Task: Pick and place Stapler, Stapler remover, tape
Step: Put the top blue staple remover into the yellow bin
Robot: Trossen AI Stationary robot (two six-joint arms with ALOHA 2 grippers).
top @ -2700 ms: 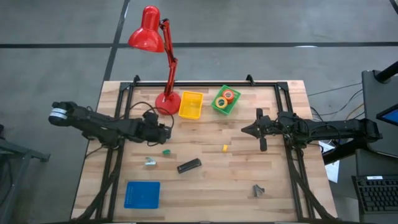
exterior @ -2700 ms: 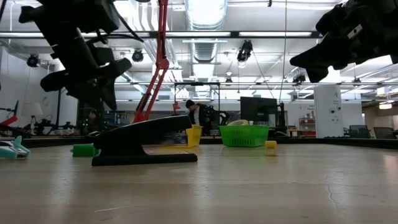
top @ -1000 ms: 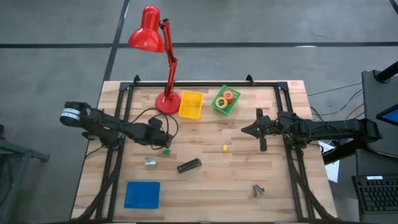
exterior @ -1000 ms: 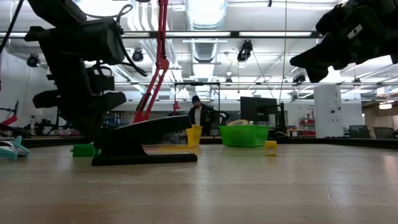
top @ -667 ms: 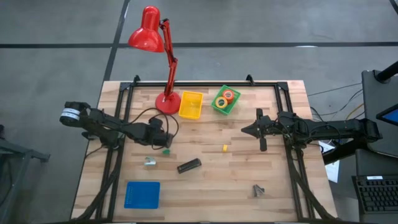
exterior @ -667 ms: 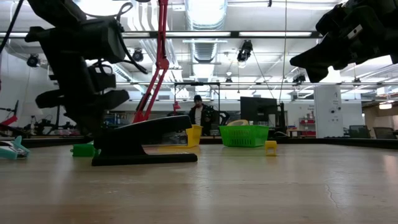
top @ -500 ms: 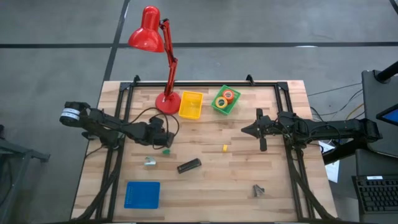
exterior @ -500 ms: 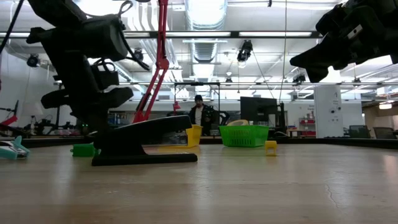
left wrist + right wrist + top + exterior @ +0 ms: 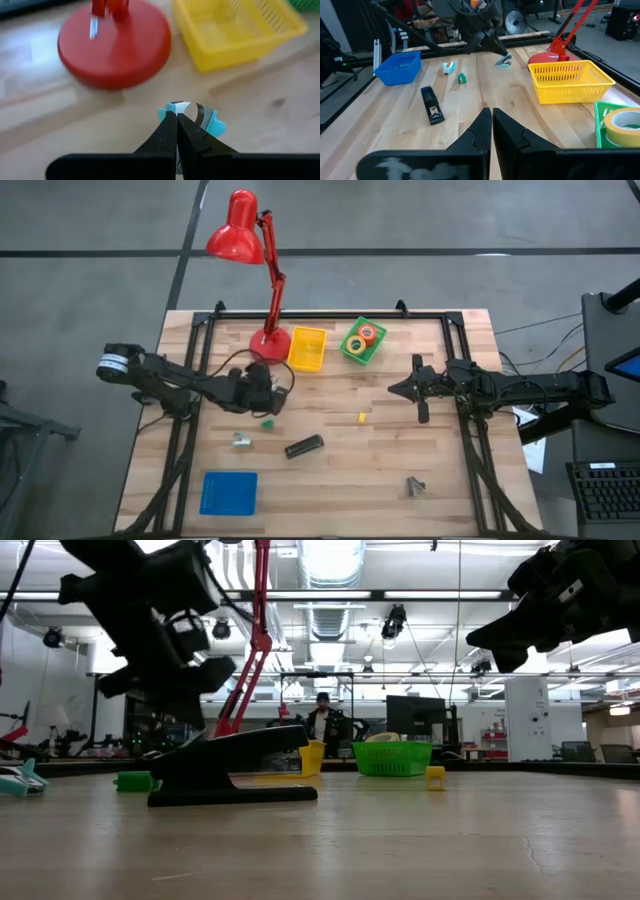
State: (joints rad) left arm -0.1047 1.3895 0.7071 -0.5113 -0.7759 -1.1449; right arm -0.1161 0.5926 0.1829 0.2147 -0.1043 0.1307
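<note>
My left gripper [image 9: 272, 390] hovers above the table near the red lamp's base, shut on a teal staple remover [image 9: 192, 117]; the pair also shows in the right wrist view [image 9: 503, 62]. The black stapler [image 9: 303, 446] lies flat on the table, nearer the front. A second teal staple remover [image 9: 241, 440] lies to the stapler's left, and a third remover [image 9: 415, 485] at the front right. Tape rolls [image 9: 360, 337] sit in the green basket [image 9: 347, 352]. My right gripper [image 9: 395, 390] is shut and empty, held above the table's right half. My left gripper pinches the staple remover between its two fingertips [image 9: 172, 131]. The teal wings and metal jaw [image 9: 200, 111] stick out beyond the tips, and the fingers hide the gripped part. The fingers slant down toward the lamp base. The remover is lifted clear of the table.
The red lamp's base [image 9: 268, 344] and the yellow basket [image 9: 306, 348] stand just beyond my left gripper. A small green bit [image 9: 267, 422] and a yellow bit [image 9: 361, 418] lie mid-table. A blue bin [image 9: 228, 492] stands at the front left.
My left gripper has moved only a little, staying near the green bit, tipping as it went. It has shut.
</note>
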